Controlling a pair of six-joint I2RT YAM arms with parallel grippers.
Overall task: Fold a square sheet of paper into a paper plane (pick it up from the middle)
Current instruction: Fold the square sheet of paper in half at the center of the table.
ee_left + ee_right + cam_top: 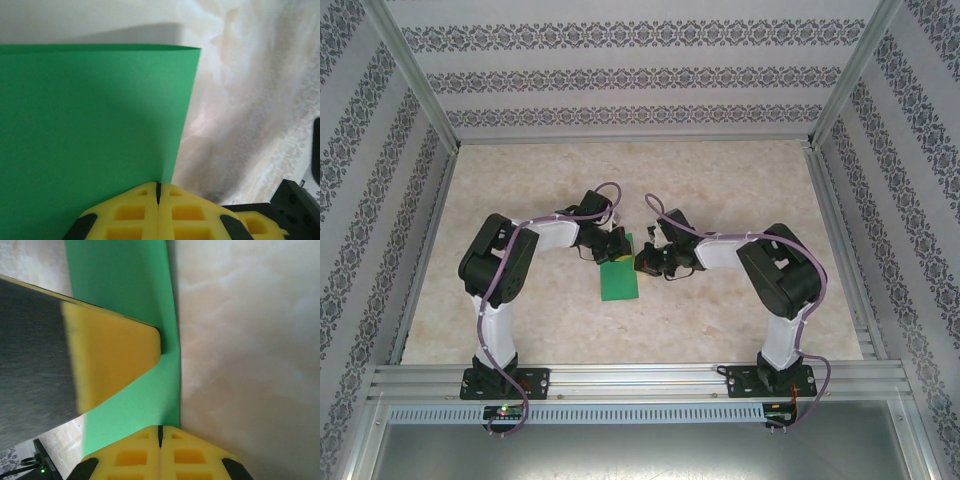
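Green square sheet of paper (619,282) lies mid tabletop (730,180), near edge flat. Left hand (158,187) and right hand (160,430), both clenched, meet its far end; whether they pinch it I cannot tell. Bare surface surrounds it, widest far.

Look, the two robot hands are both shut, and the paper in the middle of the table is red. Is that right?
Not quite. The paper is bright green, not red, as the top view shows plainly. The rest holds: the left hand and the right hand are both shut, and the paper is in the middle of the table.
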